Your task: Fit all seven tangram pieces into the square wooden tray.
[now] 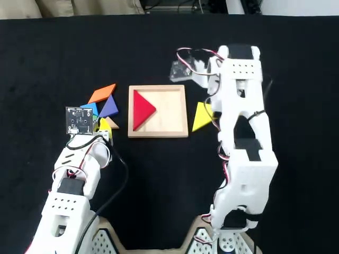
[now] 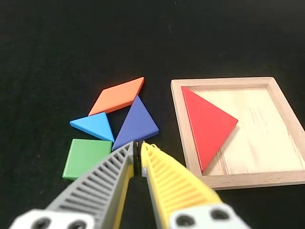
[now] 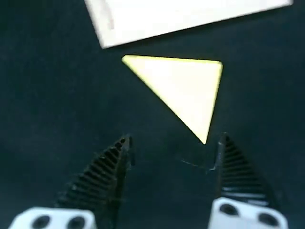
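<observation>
Early stage: 1 of 7 pcs was in. The square wooden tray [image 1: 158, 134] lay on the black table [image 1: 53, 53] w/ just the large red triangle [image 1: 142, 109] inside. Its long edge ran along the tray's left wall and its point aimed at the tray's middle. The rest of the tray floor was bare wood.

The large yellow triangle [image 1: 201, 117] lay flat just outside the tray's right wall, apart from it as far as could be told. The right gripper [image 3: 174, 138] hung over it w/ jaws part open and nothing held; one corner of the triangle pointed into the gap between them. Prob. the next pick, to go in beside the red one.

Off the tray's left wall sat a tight cluster. The dark blue triangle [image 1: 109, 107] was nearest the tray, w/ the orange parallelogram [image 1: 102, 93] out from the tray's far-left corner. The small light blue triangle [image 1: 90, 108] and green square [image 2: 87, 158] lay further from the tray. The left gripper [image 2: 138, 149] stood by the dark blue triangle's near corner, jaws pinched almost together, no piece seen between them.

That made 6 pcs accounted for; the 7th, a small triangle, showed beside the left gripper. Left to do: all but the red one.
</observation>
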`<state>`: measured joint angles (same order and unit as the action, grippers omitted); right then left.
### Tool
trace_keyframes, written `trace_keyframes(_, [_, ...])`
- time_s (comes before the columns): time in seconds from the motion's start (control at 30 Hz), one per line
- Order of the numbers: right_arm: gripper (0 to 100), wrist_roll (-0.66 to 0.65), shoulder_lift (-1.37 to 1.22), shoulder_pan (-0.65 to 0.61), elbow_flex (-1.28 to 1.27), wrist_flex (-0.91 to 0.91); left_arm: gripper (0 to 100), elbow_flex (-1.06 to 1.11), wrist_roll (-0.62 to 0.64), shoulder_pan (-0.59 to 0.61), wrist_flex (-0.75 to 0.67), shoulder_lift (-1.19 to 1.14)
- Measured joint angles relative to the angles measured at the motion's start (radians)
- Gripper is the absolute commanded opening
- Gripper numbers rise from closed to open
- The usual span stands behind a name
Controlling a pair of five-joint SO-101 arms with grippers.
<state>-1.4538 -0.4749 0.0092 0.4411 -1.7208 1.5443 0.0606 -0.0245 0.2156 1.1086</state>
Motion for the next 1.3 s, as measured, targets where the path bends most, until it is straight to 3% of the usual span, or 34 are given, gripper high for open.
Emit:
trace_keyframes(0.17, [28.9,-0.032,-0.028,0.000,0.000,0.034,4,0.000,0.000,0.000,0.000,0.000])
trace_keyframes(0.37, [45.4,-0.121,-0.132,0.000,0.000,0.060,4,0.000,0.000,0.000,0.000,0.000])
trace_keyframes(1.3, [39.1,-0.183,-0.344,-0.064,0.063,0.144,4,0.000,0.000,0.000,0.000,0.000])
